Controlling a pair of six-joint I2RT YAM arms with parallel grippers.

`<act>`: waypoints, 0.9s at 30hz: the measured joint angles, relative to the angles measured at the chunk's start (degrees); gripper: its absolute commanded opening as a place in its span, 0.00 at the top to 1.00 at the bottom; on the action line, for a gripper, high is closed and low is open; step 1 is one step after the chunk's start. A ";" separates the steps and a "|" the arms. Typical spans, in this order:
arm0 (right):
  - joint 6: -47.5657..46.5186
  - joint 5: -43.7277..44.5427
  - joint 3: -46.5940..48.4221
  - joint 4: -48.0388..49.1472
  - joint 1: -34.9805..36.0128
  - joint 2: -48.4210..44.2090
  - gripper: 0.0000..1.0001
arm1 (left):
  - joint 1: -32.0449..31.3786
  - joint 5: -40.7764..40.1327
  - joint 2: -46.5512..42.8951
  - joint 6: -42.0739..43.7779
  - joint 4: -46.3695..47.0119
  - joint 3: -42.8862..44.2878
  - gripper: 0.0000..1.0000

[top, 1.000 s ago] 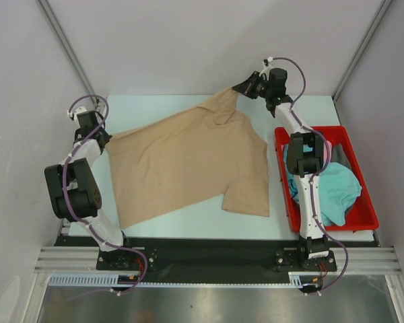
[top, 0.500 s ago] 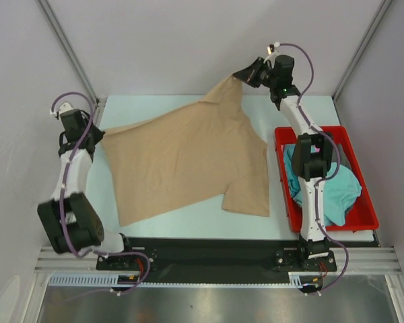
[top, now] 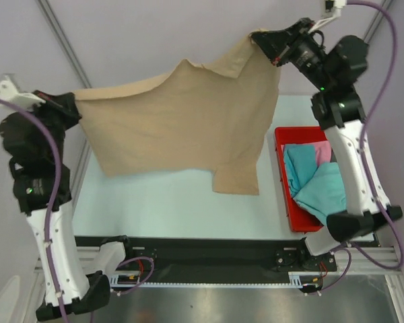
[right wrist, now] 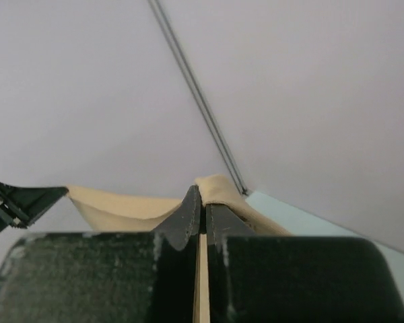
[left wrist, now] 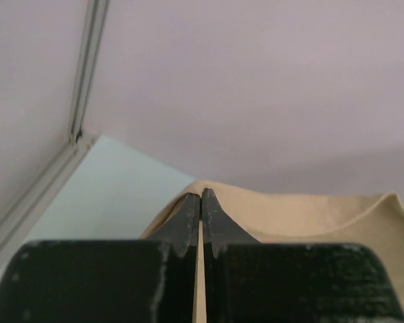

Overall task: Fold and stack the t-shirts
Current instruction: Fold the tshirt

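T-shirt (top: 182,121) hangs from left end effector (top: 76,103) and right end effector (top: 260,38), each clenched on it (bin (top: 297,132) shows only overhead).

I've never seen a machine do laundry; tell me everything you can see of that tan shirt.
The tan shirt is plain, soft-looking cloth with short sleeves. It hangs spread like a sheet above the table, pinched at its two upper ends by the left hand and the right hand, both shut on it. One sleeve dangles lowest.
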 measured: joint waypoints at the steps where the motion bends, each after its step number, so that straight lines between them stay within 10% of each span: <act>1: -0.59 0.55 -0.15 -0.48 0.66 -2.27 1.00 | -0.15 -0.92 -0.04 0.39 -1.22 4.26 1.00; 16: -3.78 4.59 -6.16 -0.48 0.85 -29.44 1.00 | -5.29 -13.31 -16.22 5.79 -3.48 31.50 0.99; 27: -0.28 1.75 -4.68 9.01 0.98 -16.61 1.00 | -7.30 -19.17 -17.09 9.20 3.69 14.67 1.00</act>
